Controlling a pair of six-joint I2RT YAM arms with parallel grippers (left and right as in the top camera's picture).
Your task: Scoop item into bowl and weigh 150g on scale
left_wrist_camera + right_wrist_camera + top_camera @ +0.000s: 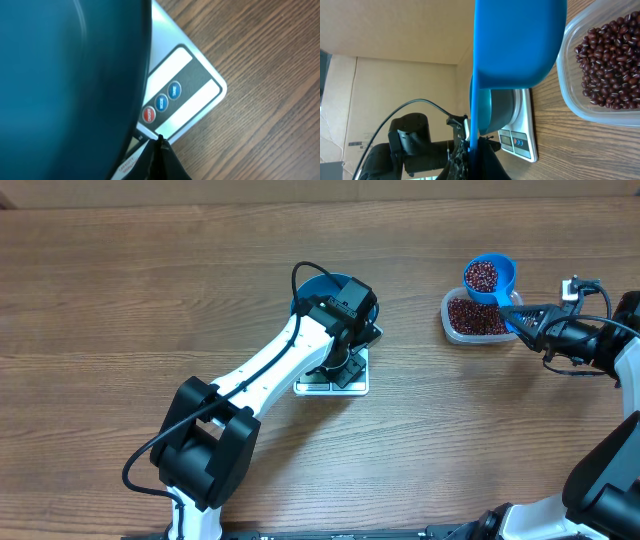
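The right gripper [524, 323] is clenched on the thin handle of a small blue plastic scoop [489, 277]. The cup of this scoop, just ahead of the fingertips, is filled with small dark red-brown beans [482, 276]. Under the scoop, and near the front of the same gripper, stands a clear rounded-rectangle plastic tub [446, 308], which holds a loose heap of the same beans. The scoop is raised above the tub's rim. The left gripper [159, 150] is closed tight with nothing between its fingers. Its tip is at the front edge of a small flat white rectangular kitchen scale [200, 85], close to the three round buttons [161, 102]; if it touches the scale I cannot tell. A round deep blue bowl [65, 85] sits on the scale directly ahead of this gripper. The left arm [270, 365] hides most of the bowl from above, so its contents cannot be seen.
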